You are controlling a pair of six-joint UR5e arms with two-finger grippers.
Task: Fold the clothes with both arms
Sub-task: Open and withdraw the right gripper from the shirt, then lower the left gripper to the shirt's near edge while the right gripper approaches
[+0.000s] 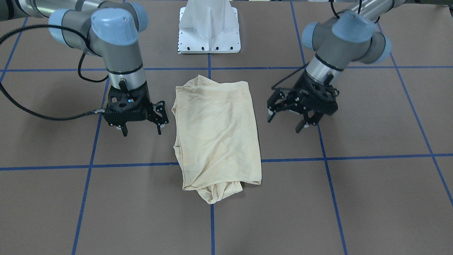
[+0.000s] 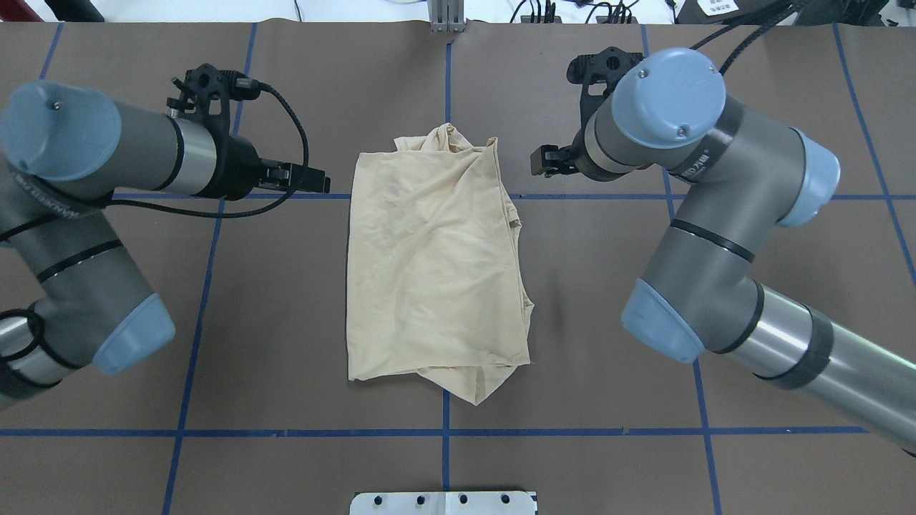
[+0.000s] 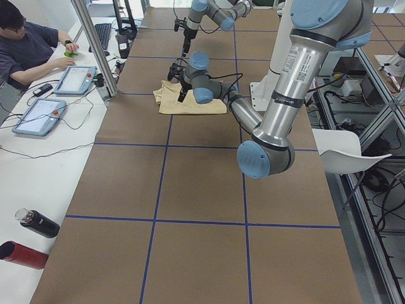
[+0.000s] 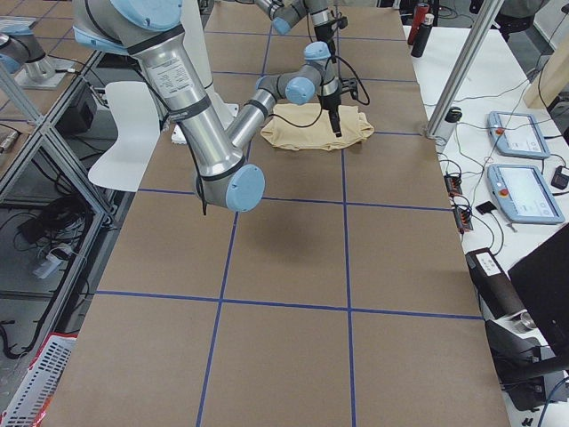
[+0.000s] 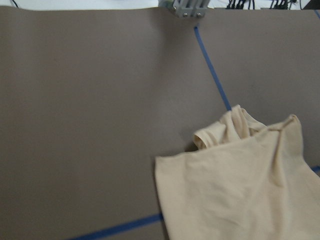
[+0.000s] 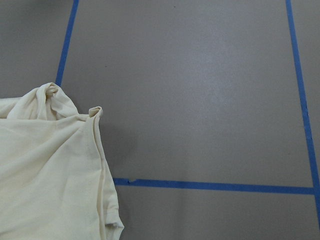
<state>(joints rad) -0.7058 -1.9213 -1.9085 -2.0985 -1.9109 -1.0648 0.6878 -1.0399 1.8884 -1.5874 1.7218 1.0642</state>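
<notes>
The cream-yellow shirt (image 1: pixel 217 134) lies folded into a rough upright rectangle in the middle of the table (image 2: pixel 429 265), with bunched fabric at its near and far ends. Its print and label are hidden. My left gripper (image 1: pixel 285 122) hovers open and empty just beside the shirt's left edge (image 2: pixel 318 182). My right gripper (image 1: pixel 142 131) hovers open and empty beside the shirt's right edge (image 2: pixel 540 161). Neither touches the cloth. The left wrist view shows the shirt's far corner (image 5: pixel 240 180), and so does the right wrist view (image 6: pixel 45 165).
The white pedestal base (image 1: pixel 209 32) stands at the robot's side of the table. Blue tape lines (image 2: pixel 444 432) grid the brown tabletop. An operator (image 3: pixel 25 44) with tablets (image 3: pixel 76 79) sits beyond the far edge, and bottles (image 3: pixel 38 223) lie nearby.
</notes>
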